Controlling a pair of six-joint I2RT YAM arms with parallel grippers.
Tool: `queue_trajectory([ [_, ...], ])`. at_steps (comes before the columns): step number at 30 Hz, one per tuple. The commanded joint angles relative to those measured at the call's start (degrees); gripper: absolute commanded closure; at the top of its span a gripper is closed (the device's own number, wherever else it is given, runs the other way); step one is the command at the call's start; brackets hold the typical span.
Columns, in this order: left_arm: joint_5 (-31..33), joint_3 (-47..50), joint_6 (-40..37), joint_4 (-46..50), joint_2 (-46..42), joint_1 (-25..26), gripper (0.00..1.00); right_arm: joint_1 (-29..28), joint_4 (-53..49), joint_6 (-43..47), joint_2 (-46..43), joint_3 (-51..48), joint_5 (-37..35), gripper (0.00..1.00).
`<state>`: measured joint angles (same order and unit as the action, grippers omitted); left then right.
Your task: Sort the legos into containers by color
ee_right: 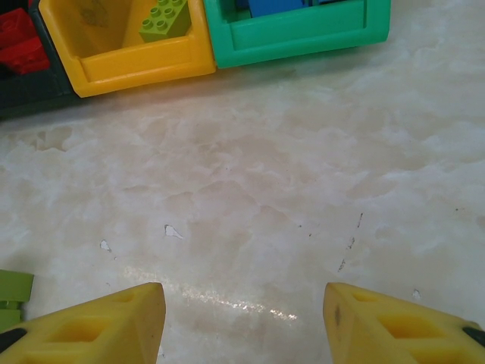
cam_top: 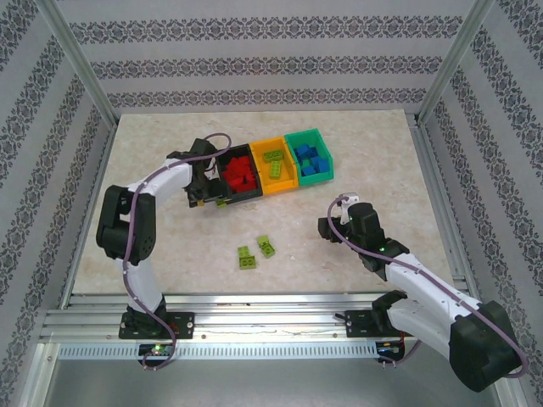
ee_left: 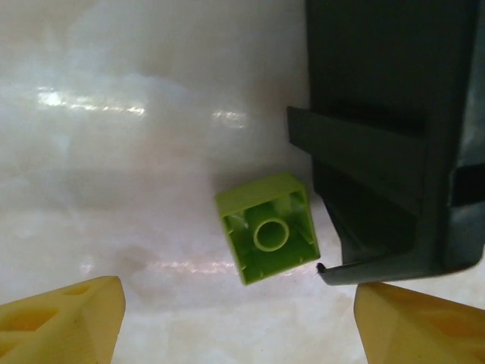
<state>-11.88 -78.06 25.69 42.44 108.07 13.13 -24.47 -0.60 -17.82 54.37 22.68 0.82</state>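
Three containers stand in a row: a black bin (cam_top: 252, 195) with red legos (cam_top: 239, 174), an orange-yellow bin (cam_top: 278, 181) with lime legos (cam_top: 273, 158), and a teal bin (cam_top: 315, 178) with blue legos (cam_top: 310, 159). My left gripper (cam_top: 210, 198) is open at the black bin's front-left corner. A lime brick (ee_left: 267, 236) lies upside down on the table just ahead of its fingertips (ee_left: 68, 326), against the black bin (ee_left: 379, 152). More lime bricks (cam_top: 247, 257) (cam_top: 267, 246) lie mid-table. My right gripper (cam_top: 327, 227) is open and empty above bare table.
In the right wrist view the orange-yellow bin (ee_right: 136, 64) and teal bin (ee_right: 303, 34) are ahead, with a lime brick (ee_right: 11, 296) at the left edge. Metal frame posts and patterned walls ring the table (cam_top: 382, 170).
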Motion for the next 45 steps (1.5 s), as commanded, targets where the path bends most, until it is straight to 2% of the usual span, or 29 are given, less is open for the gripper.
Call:
queue_trajectory([
  [1, 0.74, -3.04, 0.40, 2.65, 3.66, 0.51, 0.20, 0.47, 0.63, -0.45, -1.05, -0.97, -1.14, 0.42],
  [8, 0.00, -5.95, 0.15, 2.70, 6.64, 0.66, 0.22, 0.50, 0.72, -0.37, -0.15, -0.63, -1.17, 0.42],
  [14, -0.43, -2.83, 0.52, 0.89, 5.28, 1.53, 0.27, 0.47, 0.93, -0.33, -0.07, -0.62, -1.51, 0.42],
  [21, 4.14, -3.98, -1.38, 2.63, 6.63, 1.60, 0.28, 0.47, 0.95, -0.28, 0.90, -0.40, -1.25, 0.42],
  [30, 2.91, -4.03, -1.73, 1.53, 7.80, 2.13, 0.44, 0.47, 1.01, -0.28, 0.55, -0.53, -1.47, 0.42],
  [32, 1.57, -3.45, -1.61, 0.97, 7.27, 2.24, 0.58, 0.48, 1.00, -0.36, 0.55, -0.54, -1.46, 0.42],
  [33, 1.21, -3.10, -1.38, 0.61, 6.76, 2.38, 0.59, 0.47, 1.04, -0.37, 0.52, -0.53, -1.39, 0.42],
  [45, 0.71, 3.52, 1.13, -0.37, -6.90, 4.72, 0.61, 0.47, 1.47, -0.35, 0.47, -0.69, -0.88, 0.42],
])
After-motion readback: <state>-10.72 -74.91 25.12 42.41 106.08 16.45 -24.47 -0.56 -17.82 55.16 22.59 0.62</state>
